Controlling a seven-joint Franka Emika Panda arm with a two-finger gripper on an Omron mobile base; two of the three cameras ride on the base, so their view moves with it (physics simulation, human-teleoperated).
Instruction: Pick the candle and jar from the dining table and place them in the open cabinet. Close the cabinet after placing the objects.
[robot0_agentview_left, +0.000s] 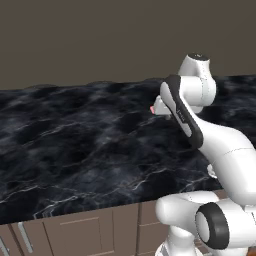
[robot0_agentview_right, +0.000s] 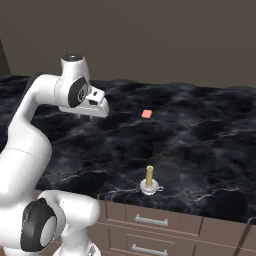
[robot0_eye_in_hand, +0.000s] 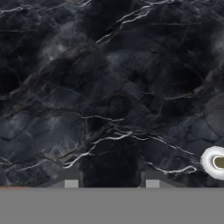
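The candle (robot0_agentview_right: 149, 181), a short olive stick in a small clear round holder, stands near the front edge of the dining table (robot0_agentview_right: 200, 130). In the hand view the candle (robot0_eye_in_hand: 215, 162) shows from above at the right edge. My gripper (robot0_agentview_right: 92, 115) hangs over the table's left part, well left of the candle and farther back. It points down at bare marble. My gripper (robot0_eye_in_hand: 111, 180) is open, with only the black top between its fingertips (robot0_eye_in_hand: 71, 180). From the left base view the gripper (robot0_agentview_left: 159, 112) sits behind my forearm. The jar and the cabinet are out of view.
A flat salmon-orange piece (robot0_agentview_right: 146, 114) lies mid-table, right of the hand, and peeks out beside it (robot0_agentview_left: 152, 109). Taupe drawer fronts with silver handles (robot0_agentview_right: 150, 220) run under the table edge. A dark wall rises behind the table.
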